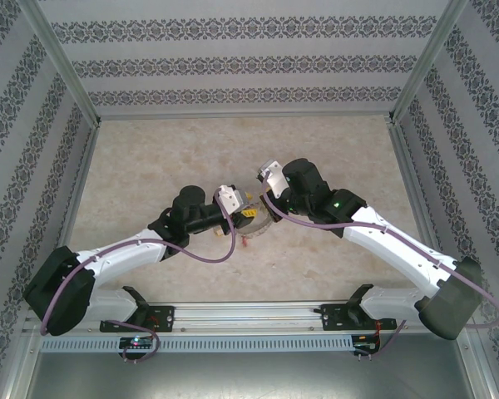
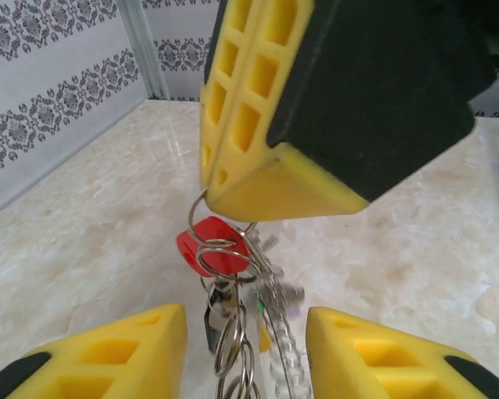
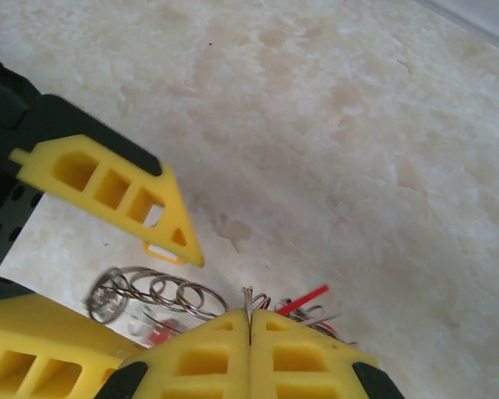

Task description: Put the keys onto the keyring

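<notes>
Well, the keyring [image 2: 224, 258] hangs in the air well above the marble table [image 2: 83, 249], near its middle, where my two arms meet. A loop of its wire runs up into the seam between the fingers of my right claw [image 2: 209, 187], and that claw is clenched on it, yellow pads pressed flat together with only the thin wire between them. Below the pinch dangle a red tag [image 2: 201, 243], a chain of small rings [image 3: 179, 295] and a bunch of keys [image 2: 274, 291], crowded too close for me to tell one key from another. My left claw [image 2: 245, 314] sits lower with its fingers spread well apart, one on each side of the hanging bunch. There is a gap on both sides, so it grasps nothing.
</notes>
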### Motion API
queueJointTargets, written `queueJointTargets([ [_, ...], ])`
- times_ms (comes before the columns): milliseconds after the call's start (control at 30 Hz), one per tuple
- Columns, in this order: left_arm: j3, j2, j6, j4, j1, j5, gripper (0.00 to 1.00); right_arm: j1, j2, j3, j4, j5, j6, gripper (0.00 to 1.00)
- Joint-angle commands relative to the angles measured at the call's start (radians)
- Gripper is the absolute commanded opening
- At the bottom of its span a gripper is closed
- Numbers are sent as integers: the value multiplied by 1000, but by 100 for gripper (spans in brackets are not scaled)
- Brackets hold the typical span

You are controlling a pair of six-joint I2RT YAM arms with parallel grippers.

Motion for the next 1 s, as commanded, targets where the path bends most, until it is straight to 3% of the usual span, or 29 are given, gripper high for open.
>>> queueJointTargets([
  [0, 10, 11, -8, 28, -18, -6, 45, -4, -28, -8, 19, -48, 1, 0],
  [333, 52, 46, 3, -13, -18, 3, 50, -2, -35, -23, 37, -150, -45, 0],
  [967, 51, 54, 29, -21, -17, 38, 37, -2, -53, -35, 36, -186, -95, 0],
])
